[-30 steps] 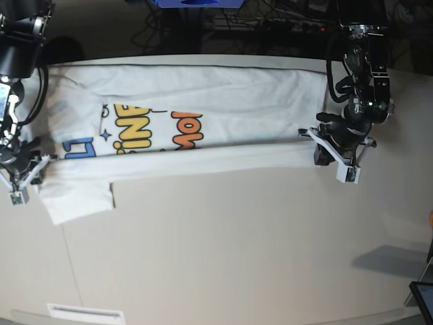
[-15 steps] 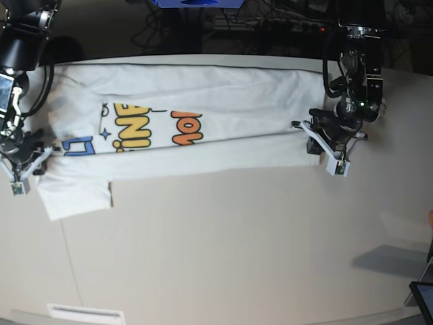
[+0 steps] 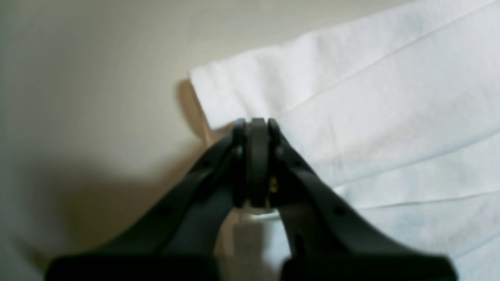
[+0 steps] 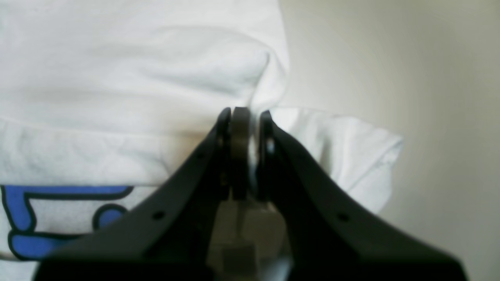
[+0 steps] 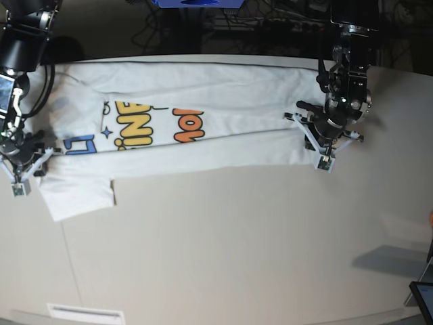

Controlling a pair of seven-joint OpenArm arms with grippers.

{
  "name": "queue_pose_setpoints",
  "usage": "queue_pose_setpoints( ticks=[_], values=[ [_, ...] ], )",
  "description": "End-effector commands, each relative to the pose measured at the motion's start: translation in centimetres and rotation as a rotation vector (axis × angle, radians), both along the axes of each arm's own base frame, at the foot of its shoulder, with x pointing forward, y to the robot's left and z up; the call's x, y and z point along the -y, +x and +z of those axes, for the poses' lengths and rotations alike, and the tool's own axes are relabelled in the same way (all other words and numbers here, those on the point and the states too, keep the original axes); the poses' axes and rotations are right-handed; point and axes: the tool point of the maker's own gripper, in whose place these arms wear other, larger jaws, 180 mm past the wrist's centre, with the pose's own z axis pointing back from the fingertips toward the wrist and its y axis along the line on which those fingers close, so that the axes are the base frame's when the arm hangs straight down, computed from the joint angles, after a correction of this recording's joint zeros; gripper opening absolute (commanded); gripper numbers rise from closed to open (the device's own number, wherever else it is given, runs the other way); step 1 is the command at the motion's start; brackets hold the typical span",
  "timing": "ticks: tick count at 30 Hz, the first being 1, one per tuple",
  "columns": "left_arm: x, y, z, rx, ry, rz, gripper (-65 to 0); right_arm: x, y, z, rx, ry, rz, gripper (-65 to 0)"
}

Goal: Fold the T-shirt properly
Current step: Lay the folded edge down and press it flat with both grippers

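Fabric of the T-shirt [image 5: 203,145] stretches lengthwise between both arms, its near hem folded inward. Left gripper [image 5: 323,139] and right gripper [image 5: 24,162] each pinch cloth at opposite ends, jaws clenched.

t-shirt [image 5: 203,145] apparently flat on table [image 5: 237,257]

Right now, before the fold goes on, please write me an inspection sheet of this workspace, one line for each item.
Surface: plain beige table, a seam line across it.
Job's things: large white printed cotton T-shirt spread lengthwise, its near edge folded over the print.
Clutter: dark tablet-like corner at the table's near edge; a pale vent-like strip.
Grippers: left gripper shut on the T-shirt's edge; right gripper shut on cloth near a sleeve.
Cables: black cables along the right arm; more behind the table.
Surroundings: dark, a blue object at the back.
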Motion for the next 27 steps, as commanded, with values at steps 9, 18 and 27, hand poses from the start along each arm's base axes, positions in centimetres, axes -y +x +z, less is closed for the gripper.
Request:
queue_pose_setpoints(
  ticks=[9,18,27],
  values=[
    [0.0,0.1,0.2,0.006,0.0,0.0,-65.0,4.0,0.6,2.5,0.029,-0.124,-0.042,-37.6],
    [0.2,0.1,0.2,0.005,-0.009,0.0,-65.0,9.2,1.8,6.6,0.103,-0.242,-0.22,-33.2],
    [0.6,0.1,0.1,0.008,-0.023,0.011,-65.0,3.5,7.4,9.4,0.155,-0.252,-0.007,-33.1]
  ],
)
